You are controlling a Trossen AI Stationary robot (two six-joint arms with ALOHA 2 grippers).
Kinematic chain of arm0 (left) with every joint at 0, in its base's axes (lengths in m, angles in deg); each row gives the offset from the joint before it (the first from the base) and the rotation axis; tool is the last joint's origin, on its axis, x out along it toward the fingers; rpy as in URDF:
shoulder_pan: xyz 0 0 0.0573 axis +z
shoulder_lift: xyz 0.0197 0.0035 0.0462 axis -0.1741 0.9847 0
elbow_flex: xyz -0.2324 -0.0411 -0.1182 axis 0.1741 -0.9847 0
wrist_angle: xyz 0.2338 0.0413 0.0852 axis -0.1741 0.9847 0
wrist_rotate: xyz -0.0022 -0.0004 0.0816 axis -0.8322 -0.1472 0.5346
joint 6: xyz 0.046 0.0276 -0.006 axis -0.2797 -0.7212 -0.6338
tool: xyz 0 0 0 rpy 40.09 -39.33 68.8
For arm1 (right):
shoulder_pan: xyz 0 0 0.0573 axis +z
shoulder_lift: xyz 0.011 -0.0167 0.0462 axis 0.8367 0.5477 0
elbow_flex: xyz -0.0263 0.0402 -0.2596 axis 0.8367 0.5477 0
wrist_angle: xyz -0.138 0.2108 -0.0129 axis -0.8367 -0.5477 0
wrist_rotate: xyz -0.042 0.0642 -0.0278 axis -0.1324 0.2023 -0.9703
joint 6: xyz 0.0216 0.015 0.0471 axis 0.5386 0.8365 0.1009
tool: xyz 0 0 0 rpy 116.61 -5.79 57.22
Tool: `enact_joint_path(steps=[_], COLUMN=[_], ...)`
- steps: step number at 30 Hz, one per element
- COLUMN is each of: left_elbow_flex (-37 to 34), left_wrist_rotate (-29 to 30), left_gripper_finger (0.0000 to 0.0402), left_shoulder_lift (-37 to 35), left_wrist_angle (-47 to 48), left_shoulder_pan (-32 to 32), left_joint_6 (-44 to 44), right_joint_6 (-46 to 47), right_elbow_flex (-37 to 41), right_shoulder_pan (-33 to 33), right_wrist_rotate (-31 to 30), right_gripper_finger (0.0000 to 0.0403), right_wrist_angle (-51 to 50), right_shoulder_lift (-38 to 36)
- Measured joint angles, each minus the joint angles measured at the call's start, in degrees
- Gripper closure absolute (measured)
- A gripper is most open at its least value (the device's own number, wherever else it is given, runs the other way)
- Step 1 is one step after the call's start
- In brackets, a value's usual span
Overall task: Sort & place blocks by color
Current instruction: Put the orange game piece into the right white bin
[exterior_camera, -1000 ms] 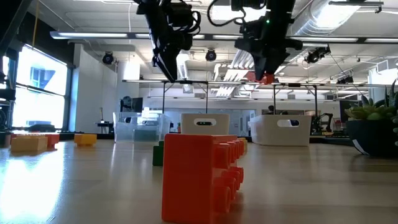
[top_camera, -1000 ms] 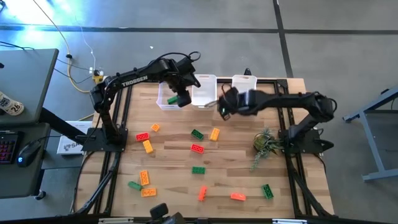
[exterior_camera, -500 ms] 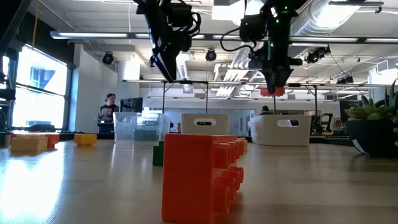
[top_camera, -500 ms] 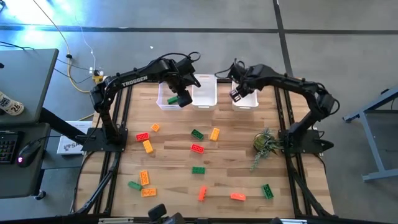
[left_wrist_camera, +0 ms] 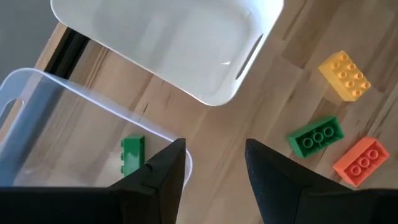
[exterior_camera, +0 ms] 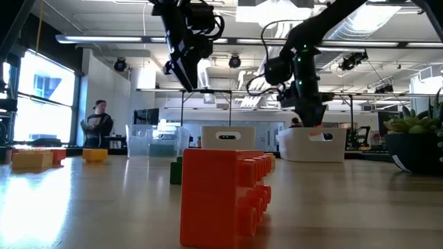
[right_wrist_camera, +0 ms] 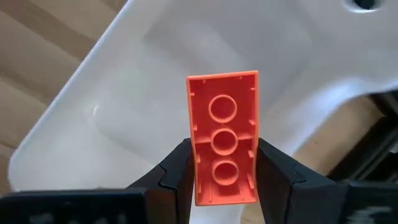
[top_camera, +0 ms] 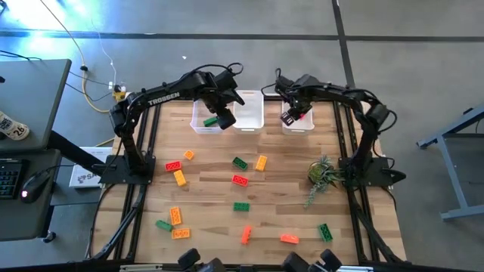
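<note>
Right hand (right_wrist_camera: 224, 168): fingers clamped on a red-orange studded plastic brick (right_wrist_camera: 223, 134), above the right-most white plastic bin (top_camera: 299, 121).
Left hand (left_wrist_camera: 214, 168): fingers apart, empty, above the clear plastic bin (left_wrist_camera: 56, 134).
Green plastic brick (left_wrist_camera: 132, 155): inside the clear bin.
Other bricks: scattered on the wooden counter (top_camera: 280, 177).

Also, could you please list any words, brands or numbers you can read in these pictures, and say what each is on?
"TROSSEN": white letters on the dark left robot arm, high view.
"26": round tag on the grey desk, high view.
White box beside the table's left frame: print too blurred to read.
Nothing else readable.
</note>
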Motion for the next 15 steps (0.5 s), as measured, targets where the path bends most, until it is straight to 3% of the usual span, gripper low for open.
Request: enact_joint_path(steps=[15], left_elbow_flex=[0.0], left_wrist_rotate=[0.0], left_gripper_finger=[0.0248], left_shoulder_lift=[0.0], left_wrist_angle=[0.12], left_shoulder_pan=[0.0], left_joint_6=[1.93], right_joint_6=[-9.04], right_elbow_flex=[0.0], right_shoulder_pan=[0.0], right_wrist_rotate=[-0.22], right_gripper_finger=[0.0272], right_wrist_angle=[0.67], right_shoulder_lift=[4.65])
